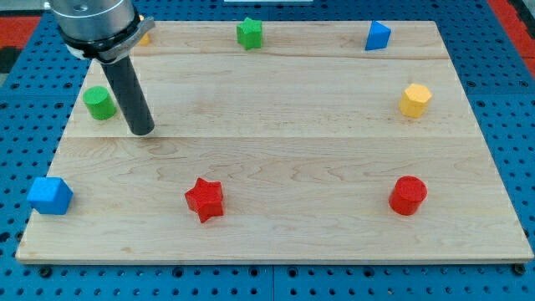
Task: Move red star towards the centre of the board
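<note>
The red star (pixel 205 199) lies on the wooden board (pixel 276 167), below and left of the board's middle. My tip (pixel 143 131) touches the board at the view's left, well above and left of the red star and apart from it. The green cylinder (pixel 99 102) sits just left of my rod.
A blue cube (pixel 49 195) lies at the lower left edge. A red cylinder (pixel 408 195) lies at the lower right. A yellow hexagonal block (pixel 415 99) is at the right. A green star (pixel 249 33) and a blue block (pixel 377 36) are at the top. An orange block (pixel 144 38) peeks out behind the arm.
</note>
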